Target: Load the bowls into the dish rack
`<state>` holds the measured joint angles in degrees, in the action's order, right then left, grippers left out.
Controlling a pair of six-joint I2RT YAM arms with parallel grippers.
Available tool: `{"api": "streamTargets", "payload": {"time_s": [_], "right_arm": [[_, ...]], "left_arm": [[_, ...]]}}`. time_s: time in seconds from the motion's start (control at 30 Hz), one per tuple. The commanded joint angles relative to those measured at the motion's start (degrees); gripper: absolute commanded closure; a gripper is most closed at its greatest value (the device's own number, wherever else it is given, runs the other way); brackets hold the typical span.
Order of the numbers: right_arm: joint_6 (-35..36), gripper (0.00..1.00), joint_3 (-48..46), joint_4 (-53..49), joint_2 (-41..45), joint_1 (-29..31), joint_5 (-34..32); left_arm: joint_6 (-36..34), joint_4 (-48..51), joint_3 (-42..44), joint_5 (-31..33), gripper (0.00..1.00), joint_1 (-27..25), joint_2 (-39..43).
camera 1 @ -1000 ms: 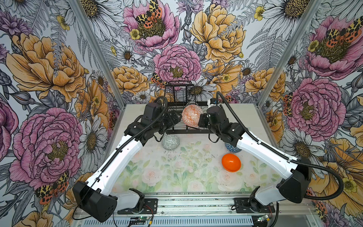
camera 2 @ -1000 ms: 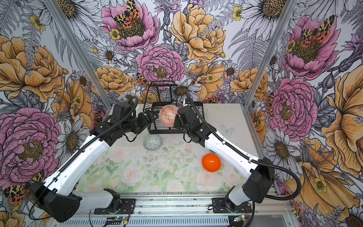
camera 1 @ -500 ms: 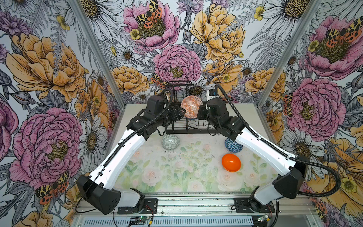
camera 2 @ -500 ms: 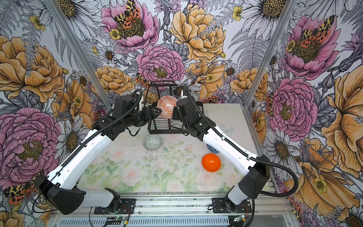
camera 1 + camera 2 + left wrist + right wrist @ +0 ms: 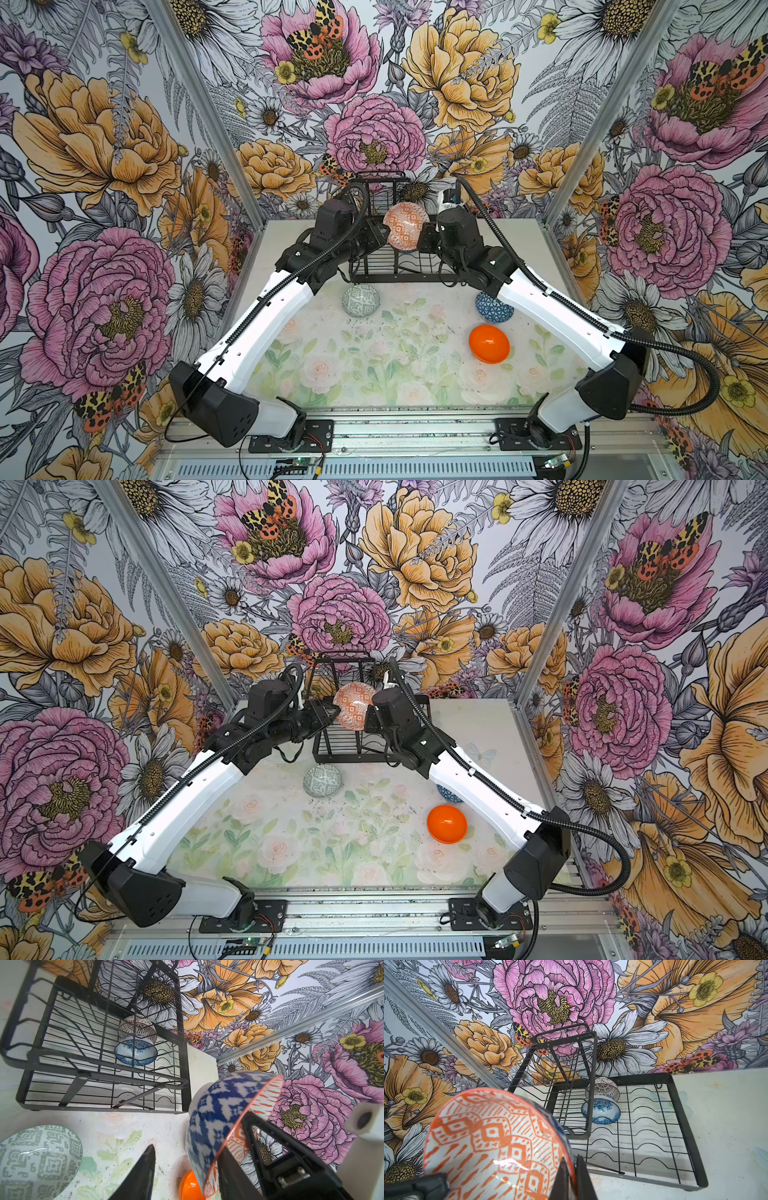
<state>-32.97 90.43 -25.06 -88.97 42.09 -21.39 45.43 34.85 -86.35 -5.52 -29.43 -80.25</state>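
The right claw [image 5: 572,1178] clamps the rim of the orange-white bowl [image 5: 405,226] at three o'clock, near the dish rack [image 5: 395,276]; the left claw [image 5: 379,233] at nine o'clock, jaws apart around it

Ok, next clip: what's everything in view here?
dish rack: 1, black wire, back of the table
orange-white bowl: 1, orange-white inside, blue-white outside, held tilted above the rack
blue-speckled bowl: 1, blue-white, on the rack's base
dark-and-white bowl: 1, next to the blue-speckled one
grey-green bowl: 1, on the mat before the rack
blue triangle bowl: 1, dark blue, partly under the right arm
plain orange bowl: 1, glossy, on the mat, right side
mat: 1, pale floral, tabletop
walls: 3, floral print
arms: 2, white-black
right claw: shut on the orange-white bowl's rim
left claw: open, beside that bowl
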Motion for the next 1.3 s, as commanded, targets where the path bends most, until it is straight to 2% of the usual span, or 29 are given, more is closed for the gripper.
{"api": "streamTargets", "payload": {"time_s": [0.0,0.1,0.27,0.63,0.73,1.03,1.17,1.27], "right_arm": [[-0.95,1.00,1.59,2.55,0.11,0.46,-0.72],[-0.76,1.00,1.51,2.56,0.12,0.54,-0.16],[-0.86,1.00,0.71,2.59,-0.02,0.45,-0.04],[-2.36,0.98,1.33,2.62,-1.72,0.44,2.15],[-2.36,0.90,1.29,2.60,-1.75,0.32,2.35],[-3.81,0.65,1.42,2.64,-1.26,-0.85,2.97],[-5.50,0.49,1.23,2.61,-0.40,-1.64,3.80],[-7.43,0.30,1.08,2.64,0.56,-2.26,4.49]], "left_arm": [[0.99,-2.16,-0.52,2.18,0.56,-0.89,-1.85],[1.86,-2.11,-1.24,2.88,0.58,-1.32,-3.20],[1.99,-2.15,-2.74,4.16,0.73,-1.74,-4.78],[3.44,-4.18,-1.22,5.59,0.97,-1.65,-5.18],[3.61,-4.60,-1.02,6.00,1.00,-1.59,-5.08],[3.28,-5.92,0.51,8.45,1.00,-1.09,-3.76],[2.45,-6.41,1.08,10.62,1.00,-1.07,-3.03],[1.65,-6.96,1.53,13.14,1.00,-1.01,-2.25]]}}
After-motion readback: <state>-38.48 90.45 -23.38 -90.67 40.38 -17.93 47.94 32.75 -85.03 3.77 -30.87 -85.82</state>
